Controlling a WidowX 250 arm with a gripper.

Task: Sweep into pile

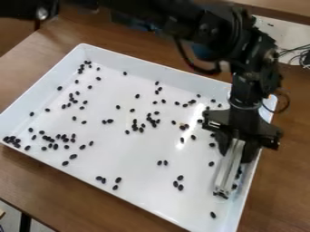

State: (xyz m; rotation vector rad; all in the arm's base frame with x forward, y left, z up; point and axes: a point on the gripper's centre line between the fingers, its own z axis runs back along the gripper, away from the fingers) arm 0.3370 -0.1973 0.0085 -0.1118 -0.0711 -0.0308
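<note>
Gripper (237,155): we find it over the right part of the tray, hanging down, its fingers closed on the pale bar, one on each side.
Pale bar (229,168): we note it held at a slant, its lower end near the tray's lower right side; a few beans lie just beside it, on its right.
Beans (73,157): small, dark and scattered over most of the tray floor; we see no single pile.
Densest groups: we record one in the tray's left corner, spreading along the near side, and a looser one around the middle.
Smaller groups: we log a few beans near the upper left corner and three left of the bar.
Tray (142,158): white, rectangular, shallow-walled, set on a brown table (45,181).
Cables (297,52): dark, at upper right.
</note>
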